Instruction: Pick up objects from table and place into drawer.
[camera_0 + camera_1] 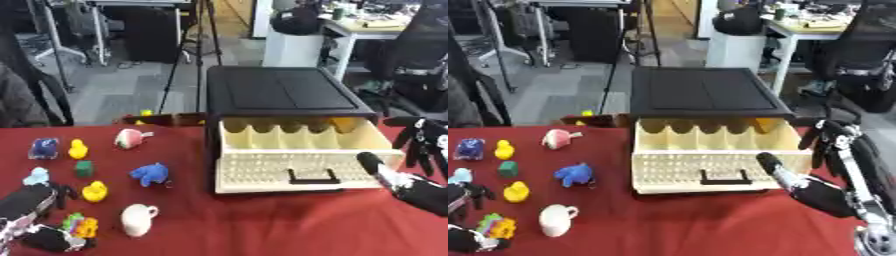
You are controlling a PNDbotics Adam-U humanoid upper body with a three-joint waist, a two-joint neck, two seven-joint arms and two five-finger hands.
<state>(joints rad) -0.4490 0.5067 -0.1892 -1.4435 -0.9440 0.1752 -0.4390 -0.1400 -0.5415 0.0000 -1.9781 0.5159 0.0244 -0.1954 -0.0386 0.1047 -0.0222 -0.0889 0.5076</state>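
A black drawer unit (pixel 284 92) stands on the red table (pixel 262 225), its cream drawer (pixel 297 162) pulled out. Something yellow (pixel 344 124) shows at the drawer's back right. My right hand (pixel 824 192) is open at the drawer's front right corner, one digit reaching up against the drawer front and the others spread above. Left of the drawer lie a blue elephant (pixel 150 173), two yellow ducks (pixel 94 191) (pixel 78 149), a green cube (pixel 84 169), a white cup (pixel 138 219) and a pink and white toy (pixel 131 138). My left hand (pixel 31 205) rests open at the lower left.
A dark blue toy (pixel 44 148) and a light blue toy (pixel 37 176) sit near the left edge. A multicoloured toy (pixel 79 226) lies against my left hand's thumb. Beyond the table are a tripod (pixel 197 50), chairs and desks.
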